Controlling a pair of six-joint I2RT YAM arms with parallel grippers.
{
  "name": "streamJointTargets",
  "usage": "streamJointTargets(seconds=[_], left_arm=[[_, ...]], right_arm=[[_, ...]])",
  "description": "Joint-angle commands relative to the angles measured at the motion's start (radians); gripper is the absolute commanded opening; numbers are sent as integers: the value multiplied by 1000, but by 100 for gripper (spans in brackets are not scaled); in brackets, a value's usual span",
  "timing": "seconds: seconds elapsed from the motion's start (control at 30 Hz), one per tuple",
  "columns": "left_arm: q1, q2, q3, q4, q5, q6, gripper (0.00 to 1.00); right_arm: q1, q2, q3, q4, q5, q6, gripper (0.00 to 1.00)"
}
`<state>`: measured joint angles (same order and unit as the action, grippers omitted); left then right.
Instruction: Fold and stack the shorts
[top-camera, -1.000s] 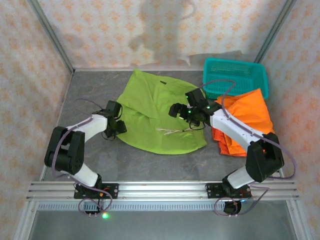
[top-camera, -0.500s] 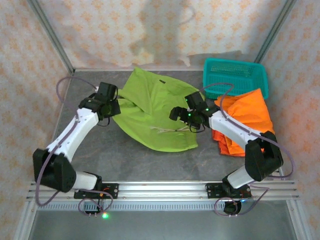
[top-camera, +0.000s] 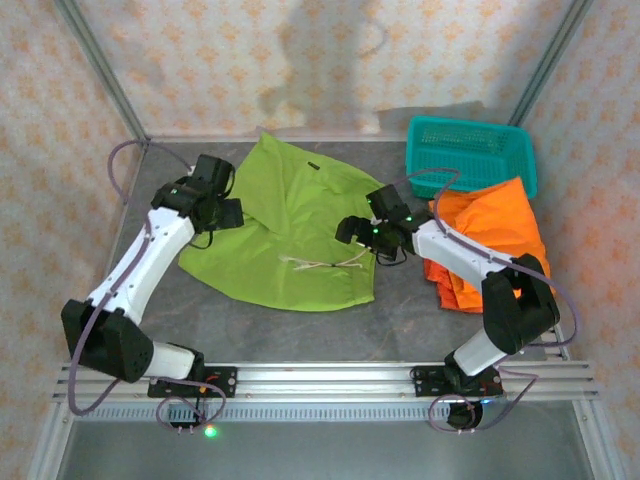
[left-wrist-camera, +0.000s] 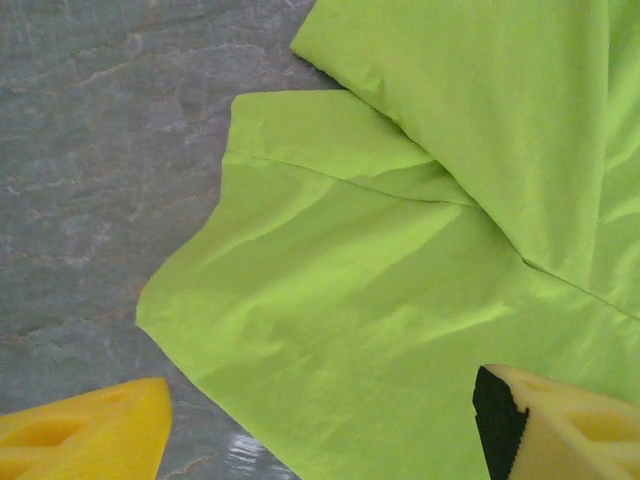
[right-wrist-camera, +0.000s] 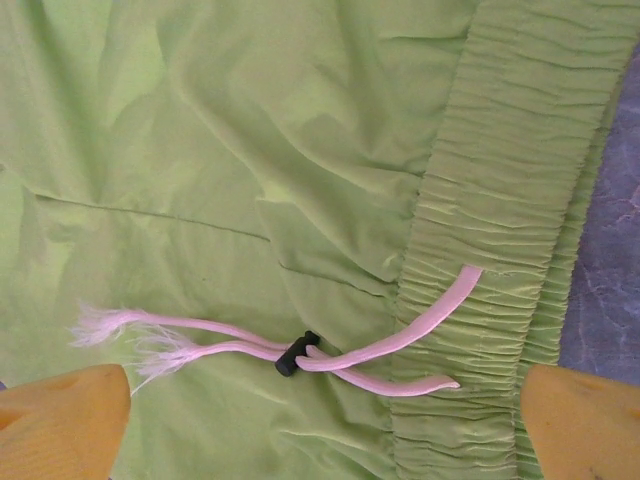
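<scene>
The lime-green shorts (top-camera: 290, 235) lie spread on the grey table, pale drawstring (top-camera: 320, 264) facing up. My left gripper (top-camera: 222, 207) hovers over their left edge; in the left wrist view its yellow fingers (left-wrist-camera: 90, 440) stand wide apart, open, with flat green cloth (left-wrist-camera: 380, 300) beneath and nothing held. My right gripper (top-camera: 360, 232) is open above the gathered waistband (right-wrist-camera: 500, 200) and the drawstring (right-wrist-camera: 300, 350) with its black toggle. Orange shorts (top-camera: 495, 235) lie in a heap at the right.
A teal mesh basket (top-camera: 470, 150) stands at the back right, touching the orange heap. Patterned walls close the table on three sides. Bare grey tabletop (top-camera: 300, 330) runs along the front, between the cloth and the arm bases.
My left gripper carried the green shorts' left edge back and to the left, then opened and let it go. The shorts now lie wider and flatter. The right gripper shifted slightly down.
</scene>
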<state>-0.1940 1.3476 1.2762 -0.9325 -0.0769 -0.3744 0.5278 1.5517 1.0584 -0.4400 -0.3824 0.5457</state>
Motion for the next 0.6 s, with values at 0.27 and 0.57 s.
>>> streamJointTargets(seconds=[0.27, 0.57], left_arm=[[208, -223, -356, 218, 292, -212, 98], [269, -223, -456, 262, 365, -265, 100]], right_arm=[[25, -93, -82, -142, 91, -79, 92], [111, -193, -220, -212, 82, -18, 76]])
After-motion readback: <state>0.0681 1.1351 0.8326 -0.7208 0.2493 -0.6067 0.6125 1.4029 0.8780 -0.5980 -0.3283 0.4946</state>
